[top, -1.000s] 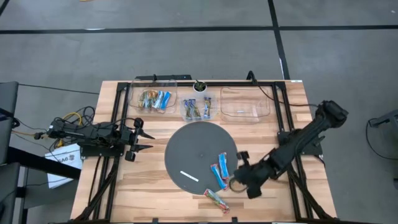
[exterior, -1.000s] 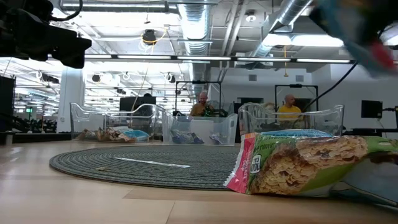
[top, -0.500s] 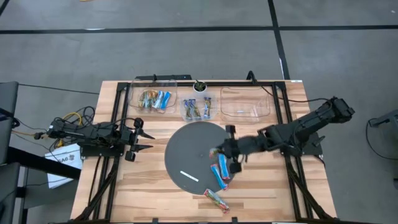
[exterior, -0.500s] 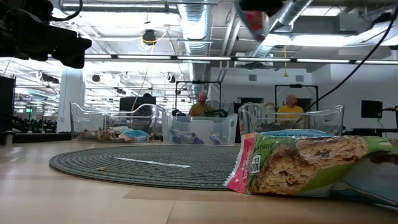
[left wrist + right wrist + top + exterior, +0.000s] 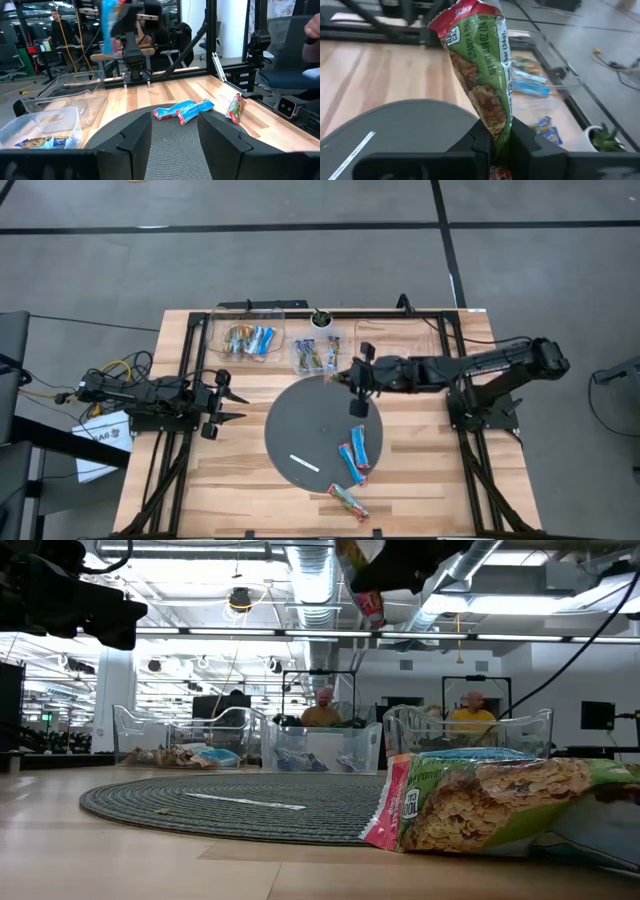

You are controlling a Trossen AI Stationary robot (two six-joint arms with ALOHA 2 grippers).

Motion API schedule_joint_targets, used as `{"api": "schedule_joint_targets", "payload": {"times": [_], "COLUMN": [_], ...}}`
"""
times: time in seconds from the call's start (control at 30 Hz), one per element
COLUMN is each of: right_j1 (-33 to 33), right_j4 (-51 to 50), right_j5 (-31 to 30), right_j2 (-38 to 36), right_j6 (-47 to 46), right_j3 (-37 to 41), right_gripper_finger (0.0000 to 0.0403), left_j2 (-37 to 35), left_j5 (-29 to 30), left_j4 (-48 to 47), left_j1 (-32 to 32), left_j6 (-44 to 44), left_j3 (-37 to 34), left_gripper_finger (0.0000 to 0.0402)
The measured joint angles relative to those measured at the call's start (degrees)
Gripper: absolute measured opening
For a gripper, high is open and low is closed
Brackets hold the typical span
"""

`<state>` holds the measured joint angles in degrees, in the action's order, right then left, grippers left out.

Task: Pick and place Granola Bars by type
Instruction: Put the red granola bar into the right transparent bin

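My right gripper (image 5: 347,377) hangs above the far rim of the round grey mat (image 5: 300,420), beside the middle bin (image 5: 318,356), and is shut on a green-tan granola bar (image 5: 481,70). That bar also shows high in the low view (image 5: 364,580). Two bright blue bars (image 5: 355,450) lie on the mat's right part, near a white strip (image 5: 304,463). Another green bar (image 5: 348,500) lies on the wood near the table's near edge. The left bin (image 5: 247,338) holds green and blue bars, and the middle bin holds dark blue ones. My left gripper (image 5: 228,404) waits open at the table's left. My right gripper pinches the green bar near one end (image 5: 496,131) between its two fingers (image 5: 477,142). The fingers lie about level, reaching from the table's right. The bar is lifted clear and juts out past the fingertips, its red sealed far end (image 5: 465,10) free.
A clear right bin (image 5: 393,345) stands at the far edge, with nothing showing in it. A small plant pot (image 5: 320,318) sits behind the bins. Black frame rails run along the table's left, right and far sides. People sit in the room beyond.
My right gripper, shut on the green bar, has risen from the table's near right beside the mat. It has swung toward the far edge and left, across the mat's right side, to the middle bin. The bars lying on the mat and table have stayed put.
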<state>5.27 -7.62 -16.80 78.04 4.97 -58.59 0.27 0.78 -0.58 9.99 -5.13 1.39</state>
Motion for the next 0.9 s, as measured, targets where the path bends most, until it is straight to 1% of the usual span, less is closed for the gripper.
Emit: {"api": "schedule_joint_targets", "payload": {"times": [0.17,0.37,0.6,0.73,0.9], "right_j1": [-3.84,-7.71,-13.72,-17.17,-20.03], "right_j4": [1.60,2.19,4.21,4.87,4.66], "right_j5": [0.20,-0.71,-11.92,-17.00,-23.71], "right_j2": [0.02,-0.09,-0.77,-2.30,-2.38], "right_j6": [-3.27,-3.42,-3.05,-3.48,-4.20], "right_j3": [-0.02,-0.02,-0.02,-0.09,-0.07], "right_gripper_finger": [0.0029,0.0031,0.0018,0.0020,0.0023], "left_j2": [0.00,0.00,0.00,0.00,0.00], "left_j5": [0.00,0.00,0.01,0.02,0.02], "left_j4": [0.00,0.00,0.00,0.00,0.00], "left_j1": [0.01,-0.01,0.01,-0.01,0.01], "left_j6": [0.00,0.00,0.00,0.00,0.00], "left_j3": [0.00,0.00,0.00,0.00,0.00], "left_gripper_finger": [0.0154,0.0154,0.0154,0.0154,0.0154]}}
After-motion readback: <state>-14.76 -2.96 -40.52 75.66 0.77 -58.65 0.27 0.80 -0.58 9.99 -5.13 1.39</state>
